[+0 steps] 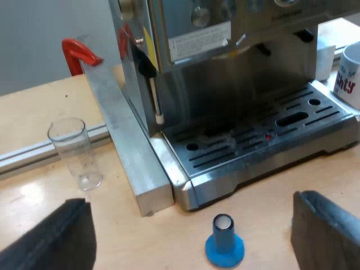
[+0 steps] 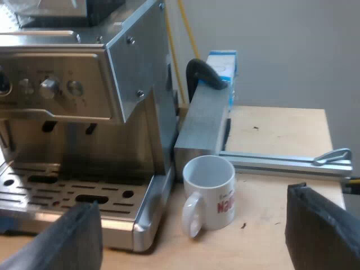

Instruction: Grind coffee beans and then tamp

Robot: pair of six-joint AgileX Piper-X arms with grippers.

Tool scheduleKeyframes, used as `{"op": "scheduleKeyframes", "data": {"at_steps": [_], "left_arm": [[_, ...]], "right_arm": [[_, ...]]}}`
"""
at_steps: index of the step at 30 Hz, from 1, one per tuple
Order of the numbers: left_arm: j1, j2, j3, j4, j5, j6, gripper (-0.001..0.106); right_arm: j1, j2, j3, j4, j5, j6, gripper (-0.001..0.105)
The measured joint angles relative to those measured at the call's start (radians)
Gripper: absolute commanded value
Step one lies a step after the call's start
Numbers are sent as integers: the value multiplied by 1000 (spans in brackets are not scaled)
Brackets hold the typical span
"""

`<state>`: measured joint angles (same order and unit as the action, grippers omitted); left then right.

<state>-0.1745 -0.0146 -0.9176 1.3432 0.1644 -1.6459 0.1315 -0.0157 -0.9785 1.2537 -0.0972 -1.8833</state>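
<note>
The espresso machine [image 1: 236,73] stands on the wooden table, its drip tray [image 1: 264,140] facing my left gripper [image 1: 194,239], which is open and holds nothing. A blue tamper [image 1: 224,242] stands upright on the table just before the drip tray, between the left fingers [image 1: 326,236]. A clear measuring glass [image 1: 76,152] stands beside the metal block at the machine's side. My right gripper [image 2: 194,239] is open and empty, hovering near a white mug [image 2: 209,191] with red lettering that stands by the machine's [image 2: 84,84] other side. The mug [image 1: 351,73] also shows past the tray's far end.
Metal blocks [image 1: 126,140] flank the machine on both sides [image 2: 202,126], with a red clamp [image 1: 79,53] and a black clamp [image 2: 203,73] on them. An aluminium rail [image 2: 281,163] lies on the table behind the mug. Blue-and-white tape is on the far end of the block.
</note>
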Motion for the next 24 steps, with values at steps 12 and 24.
{"op": "scheduleKeyframes", "data": {"at_steps": [12,24], "left_arm": [[0,0,43,-65,-47,-39,73],[0,0,208,-237,-51,-72,73]], "right_arm": [[0,0,100,-76,-50,0,69],[0,0,187,-137,-57,0,69]]}}
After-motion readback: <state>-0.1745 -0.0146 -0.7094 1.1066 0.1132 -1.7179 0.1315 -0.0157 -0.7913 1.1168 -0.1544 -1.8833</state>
